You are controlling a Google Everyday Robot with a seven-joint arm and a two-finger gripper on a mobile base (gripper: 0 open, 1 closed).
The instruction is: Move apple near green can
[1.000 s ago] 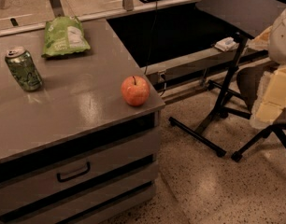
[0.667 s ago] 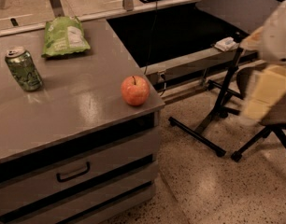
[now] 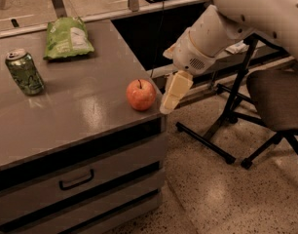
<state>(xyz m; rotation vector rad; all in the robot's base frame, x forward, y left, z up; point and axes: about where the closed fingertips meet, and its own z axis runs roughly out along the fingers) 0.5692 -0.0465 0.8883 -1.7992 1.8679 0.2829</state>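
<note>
The red-orange apple (image 3: 140,94) with a short dark stem sits near the front right corner of the grey counter (image 3: 66,116). The green can (image 3: 24,72) stands upright at the counter's left side, well apart from the apple. My gripper (image 3: 172,94) hangs from the white arm just right of the apple, at the counter's corner, close beside it and not holding it. Two pale fingers show, spread wide open.
A flat light-green snack bag (image 3: 67,37) lies at the back of the counter. A drawer with a handle (image 3: 77,180) is below. A dark chair (image 3: 278,94) and a black stand (image 3: 227,116) are on the speckled floor to the right.
My arm has swung in from the right edge of the view to just right of the apple. The apple, can and bag have not moved.
</note>
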